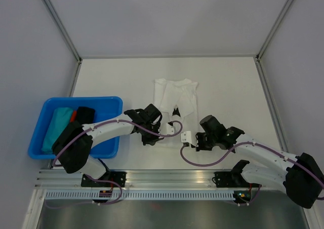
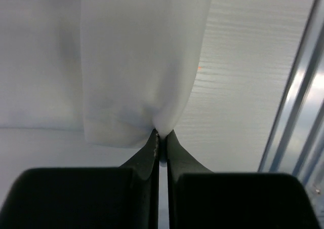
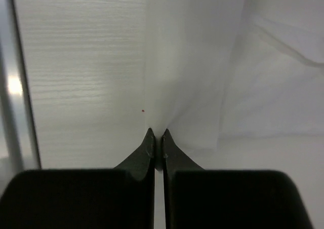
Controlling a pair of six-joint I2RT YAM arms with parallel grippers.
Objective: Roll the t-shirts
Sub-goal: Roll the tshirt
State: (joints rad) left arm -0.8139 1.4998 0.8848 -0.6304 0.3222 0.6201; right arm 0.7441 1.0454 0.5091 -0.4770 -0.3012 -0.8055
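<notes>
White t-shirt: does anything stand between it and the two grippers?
Nothing visible does. The left gripper and the right gripper are each shut on the near edge of the white t-shirt. The blue bin stands apart, at the left.

White t-shirt [image 1: 174, 93] near hem hidden beneath left arm [image 1: 109, 127], right arm [image 1: 258, 151].

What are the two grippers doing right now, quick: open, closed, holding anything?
Left gripper: closed, pinching an edge of the white t-shirt.
Right gripper: closed, pinching an edge of the same white t-shirt.
</notes>
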